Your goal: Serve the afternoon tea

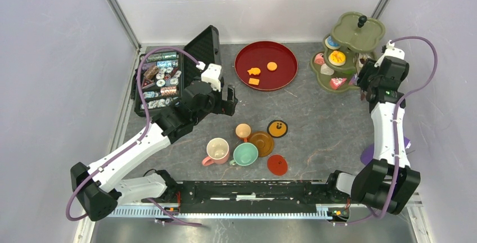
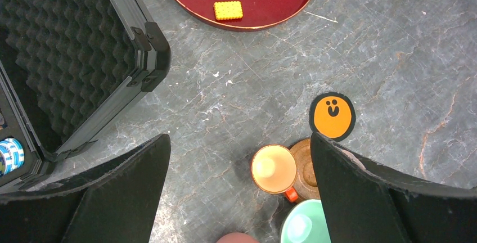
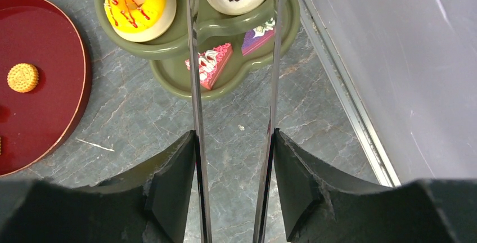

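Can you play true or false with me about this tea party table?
The red tray holds three orange biscuits. True.
The pink cup stands on the green stand. False: it stands on the table, beside the mint cup.
The right gripper holds metal tongs. True.
The left gripper grips the small orange cup. False: it is open and empty, above that cup.
The yellow donut lies on the tray. False: it sits on the green stand.

A dark grey marbled tabletop (image 1: 320, 119) fills the centre, enclosed by plain pale walls (image 1: 50, 57) at left, top and right, with slanted aluminium posts (image 1: 117, 9) in both upper corners, under even light.
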Action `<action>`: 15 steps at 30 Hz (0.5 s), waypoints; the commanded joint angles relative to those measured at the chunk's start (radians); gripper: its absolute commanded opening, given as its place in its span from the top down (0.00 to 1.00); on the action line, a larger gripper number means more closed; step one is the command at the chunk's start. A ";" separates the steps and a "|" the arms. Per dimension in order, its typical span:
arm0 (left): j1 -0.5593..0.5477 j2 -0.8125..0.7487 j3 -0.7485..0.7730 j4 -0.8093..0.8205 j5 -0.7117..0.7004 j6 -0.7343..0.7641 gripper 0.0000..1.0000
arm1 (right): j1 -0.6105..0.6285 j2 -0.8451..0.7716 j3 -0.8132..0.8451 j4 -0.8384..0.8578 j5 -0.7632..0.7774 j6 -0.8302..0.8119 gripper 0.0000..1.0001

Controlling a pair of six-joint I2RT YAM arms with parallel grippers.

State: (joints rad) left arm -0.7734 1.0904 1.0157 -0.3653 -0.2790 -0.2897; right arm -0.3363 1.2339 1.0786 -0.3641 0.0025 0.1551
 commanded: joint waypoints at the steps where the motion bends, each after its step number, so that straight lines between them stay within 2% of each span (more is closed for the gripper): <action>1: 0.006 -0.004 0.021 0.023 0.006 -0.020 0.00 | 0.005 -0.077 0.028 0.005 0.027 -0.021 0.42; 7: 0.007 -0.024 0.015 0.023 0.019 -0.025 0.00 | 0.006 -0.120 0.040 -0.059 0.047 -0.040 0.40; 11: 0.006 -0.039 0.012 0.023 0.025 -0.029 0.00 | 0.012 -0.178 0.032 -0.125 0.001 -0.055 0.41; 15: 0.006 -0.048 0.009 0.022 0.022 -0.029 0.00 | 0.099 -0.257 0.021 -0.236 0.015 -0.121 0.42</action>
State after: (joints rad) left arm -0.7734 1.0714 1.0157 -0.3653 -0.2680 -0.2897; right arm -0.3092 1.0641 1.0786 -0.5030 0.0174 0.1032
